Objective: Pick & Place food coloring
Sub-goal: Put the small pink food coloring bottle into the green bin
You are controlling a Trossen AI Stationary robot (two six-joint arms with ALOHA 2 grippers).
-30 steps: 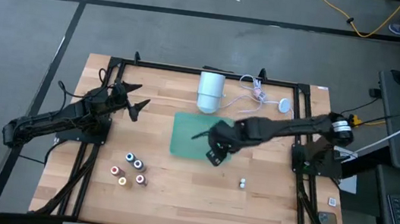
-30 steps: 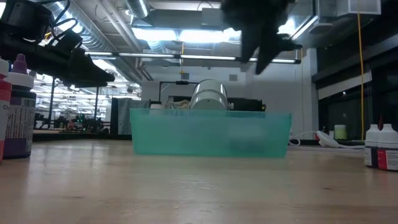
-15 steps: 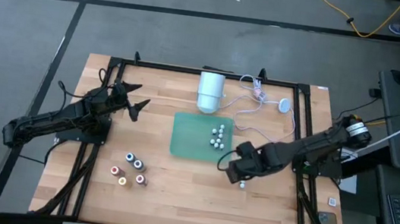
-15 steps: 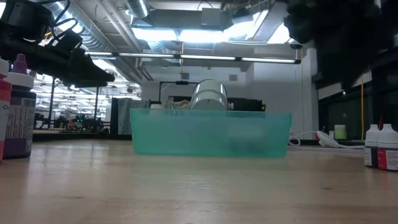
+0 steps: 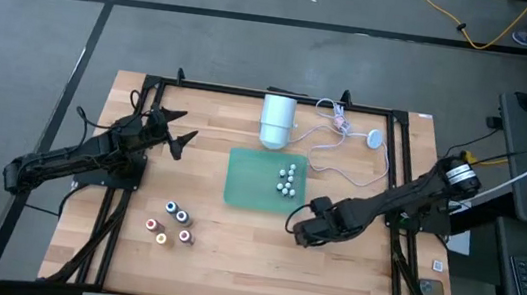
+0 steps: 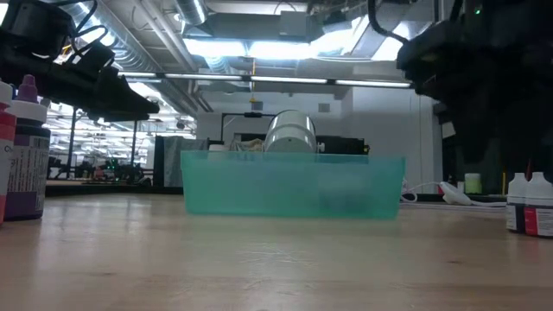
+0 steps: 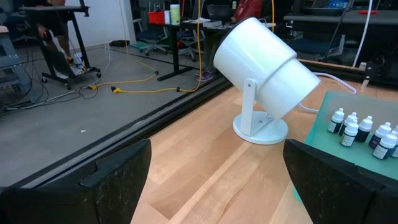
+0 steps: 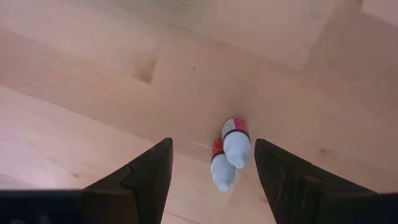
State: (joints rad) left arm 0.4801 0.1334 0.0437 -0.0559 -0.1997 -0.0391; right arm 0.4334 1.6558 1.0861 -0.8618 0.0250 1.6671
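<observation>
Green tray [image 5: 243,187] mid-desk, holding a cluster of small white-capped food coloring bottles [image 5: 286,180] near its right edge. Right gripper [image 8: 210,163] poised over two more white-capped bottles [image 8: 229,153] on bare wood toward the desk's right front, fingers partly spread, gripping nothing. Left gripper [image 5: 173,128] parked wide open near the left edge.

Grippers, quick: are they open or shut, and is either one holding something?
Left gripper: open, holding nothing, parked at the table's left side.
Right gripper: open, holding nothing, above two small bottles on the table.
</observation>
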